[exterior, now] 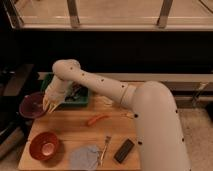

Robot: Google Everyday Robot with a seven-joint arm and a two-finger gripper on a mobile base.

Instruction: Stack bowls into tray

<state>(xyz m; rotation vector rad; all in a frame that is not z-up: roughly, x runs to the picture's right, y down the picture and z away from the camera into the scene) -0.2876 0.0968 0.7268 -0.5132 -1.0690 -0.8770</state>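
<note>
The white robot arm (105, 87) reaches from the right across the light wooden table (75, 130) and bends down at the table's far left corner, where the gripper (51, 105) hangs with its pale fingers (48, 106) closed on the right rim of the dark purple round plastic bowl (31, 105). That bowl is held tilted in the air above the table's far left corner, partly past the edge, just left of the shallow rectangular green plastic tray (81, 102) and outside it. The tray lies at the back of the table, partly hidden by the arm; something dark lies inside it, too unclear to name. The 2nd bowl, a red-orange round plastic bowl (45, 146) with a pale inside bottom, stands upright on the near left corner of the table, well apart from the tray. A thin orange object (96, 119) lies near the table's middle. At the near edge lie a flat round grey-blue cloth (84, 156), a metal utensil (105, 148) touching its right side, and a dark rectangular block (124, 151) further right.
</note>
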